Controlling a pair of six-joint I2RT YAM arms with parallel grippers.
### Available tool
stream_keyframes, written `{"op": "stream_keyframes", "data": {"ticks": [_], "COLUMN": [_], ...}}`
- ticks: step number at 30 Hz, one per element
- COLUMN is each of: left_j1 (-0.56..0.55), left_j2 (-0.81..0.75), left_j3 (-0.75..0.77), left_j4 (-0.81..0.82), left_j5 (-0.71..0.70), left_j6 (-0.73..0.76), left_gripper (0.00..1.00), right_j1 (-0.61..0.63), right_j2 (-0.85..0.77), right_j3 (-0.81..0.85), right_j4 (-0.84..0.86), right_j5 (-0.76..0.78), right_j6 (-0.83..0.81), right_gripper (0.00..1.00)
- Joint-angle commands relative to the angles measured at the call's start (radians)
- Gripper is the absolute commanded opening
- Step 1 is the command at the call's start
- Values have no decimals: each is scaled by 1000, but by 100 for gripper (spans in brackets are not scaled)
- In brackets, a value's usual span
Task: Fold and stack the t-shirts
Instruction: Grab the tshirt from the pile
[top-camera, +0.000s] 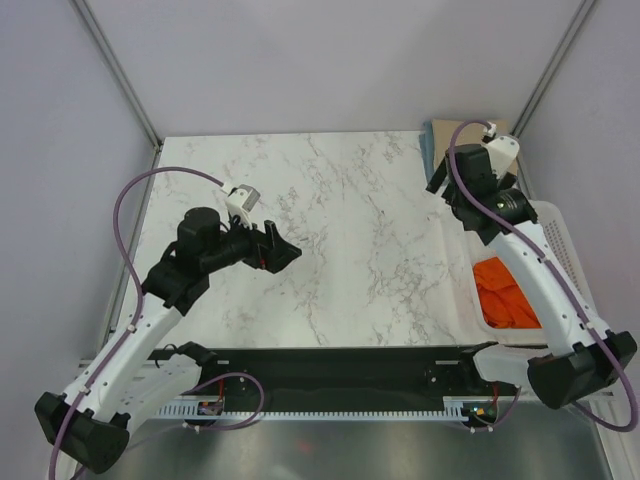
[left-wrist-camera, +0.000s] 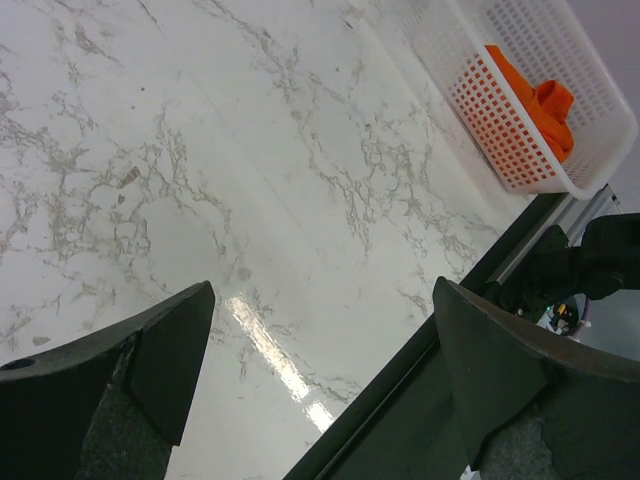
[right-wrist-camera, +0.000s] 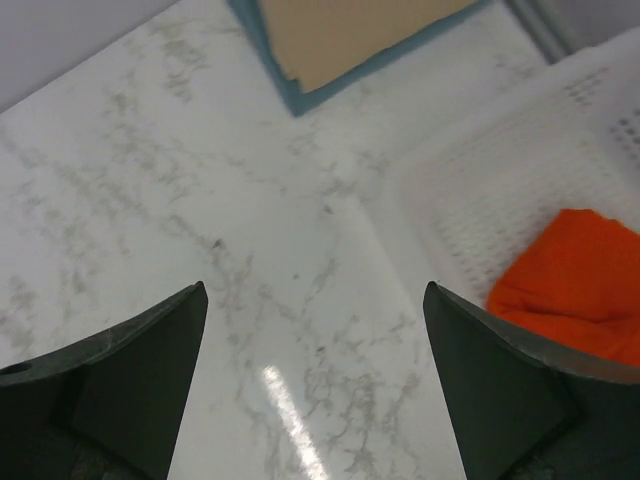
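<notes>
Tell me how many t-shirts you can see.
3. The orange t-shirt lies crumpled in the white basket; the tan t-shirt sits folded on the light blue t-shirt at the far right corner of the table. Others may hide beneath the orange one.

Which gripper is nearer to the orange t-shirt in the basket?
Right. The right gripper hovers by the far end of the basket, near the orange t-shirt; the left gripper is far across the table.
</notes>
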Motion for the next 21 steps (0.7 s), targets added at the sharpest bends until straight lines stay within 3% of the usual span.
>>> {"op": "stream_keyframes", "data": {"ticks": [1,6,12,15,21], "left_j1": [0,0,0,0,0], "left_j2": [-32,-36,-22,-13,4], "left_j3": [2,-6,-8,-9,-11], "left_j4": [17,19,19,22,20], "left_j5": [-33,-27,-28,-28,-41], "left_j6": [36,28,24,22,22], "left_gripper": [98,98,98,98,98], "right_j1": [-139,-378,-619,-696,-756], "right_j2": [28,71,94,124,198], "right_j3": [23,-89,-303,-388,-481], "right_j4": [-173,-151,-13,59,198], "right_j5": [258,204,-6,-95,-124], "right_j6": [36,21,70,84,72], "right_gripper": [98,98,98,98,95]}}
